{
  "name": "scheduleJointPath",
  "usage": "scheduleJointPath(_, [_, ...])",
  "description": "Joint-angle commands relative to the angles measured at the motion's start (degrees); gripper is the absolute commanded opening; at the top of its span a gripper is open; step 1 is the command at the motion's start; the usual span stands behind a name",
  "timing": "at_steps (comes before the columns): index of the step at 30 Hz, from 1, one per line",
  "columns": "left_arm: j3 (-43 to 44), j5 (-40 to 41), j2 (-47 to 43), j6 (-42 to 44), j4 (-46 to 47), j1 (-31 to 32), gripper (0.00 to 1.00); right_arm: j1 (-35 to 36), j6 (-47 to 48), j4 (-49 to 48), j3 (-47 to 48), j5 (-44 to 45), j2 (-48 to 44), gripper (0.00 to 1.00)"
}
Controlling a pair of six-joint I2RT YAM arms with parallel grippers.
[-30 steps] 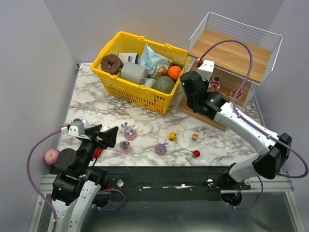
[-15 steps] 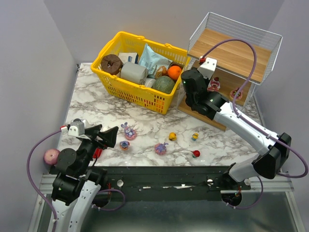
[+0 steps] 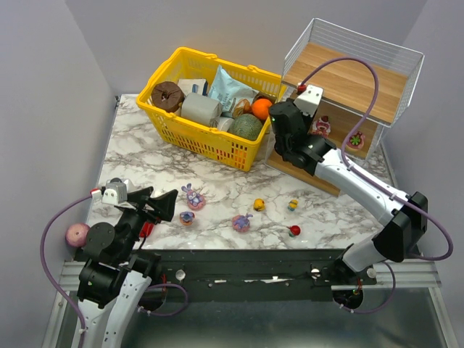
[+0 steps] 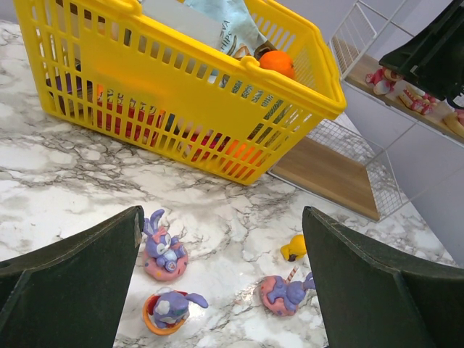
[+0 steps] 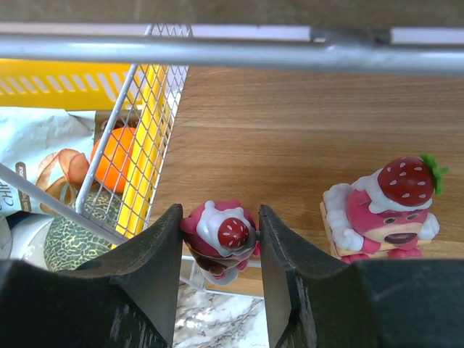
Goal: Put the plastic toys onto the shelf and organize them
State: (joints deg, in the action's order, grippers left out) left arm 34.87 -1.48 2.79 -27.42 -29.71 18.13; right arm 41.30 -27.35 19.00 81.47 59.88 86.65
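Placing step: the right gripper [image 5: 220, 246] clamps a small pink strawberry-topped plastic figurine [image 5: 221, 228] at the left end of the wooden, wire-framed shelf [image 5: 290, 138]. Next it likely needs lowering and releasing there. The left gripper [image 4: 221, 217] stands wide open.

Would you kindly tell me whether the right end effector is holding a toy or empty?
Holding: the right end effector clamps a pink strawberry-topped figurine on both sides, by the shelf.

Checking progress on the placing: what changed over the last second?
The right claw, shut on a pink strawberry-topped figurine, shifted slightly left and farther back at the front of the shelf; its elbow followed. Nothing was grasped or released. The left claw stayed open and parked; the loose toys did not move.
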Motion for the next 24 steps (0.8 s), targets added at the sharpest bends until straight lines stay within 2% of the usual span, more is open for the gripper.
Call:
scheduleJointPath(1, [-0.2,1.0,0.1,0.3,-0.3,0.2,0.99,-0.6,1.8,-3.1,-0.3,3.6,1.9,0.31])
scheduleJointPath(3, [-0.2,1.0,0.0,0.3,-0.3,0.2,0.99,-0.7,2.5,-3.9,-0.3,3.7,2.4,0.37])
scheduleJointPath(11, [-0.1,1.0,-0.1,0.3,-0.3,0.2,0.99,-0.7,6.1,-9.1,-2.5,4.6,3.3,0.39])
scheduleJointPath(14, [-0.1,1.0,-0.1,0.3,-0.4,0.2,0.99,-0.7,7.8,-11.4,-3.3,5.4,3.5,0.42])
scheduleJointPath(16, [-0.1,1.0,0.0,0.3,-0.4,0.2,0.99,-0.8,9.2,-12.6,-3.8,5.4,3.9,0.47])
scheduleJointPath(24, [-0.1,1.0,-0.1,0.3,-0.4,0.2,0.99,-0.8,11.7,-15.2,-4.5,6.7,4.8,0.5])
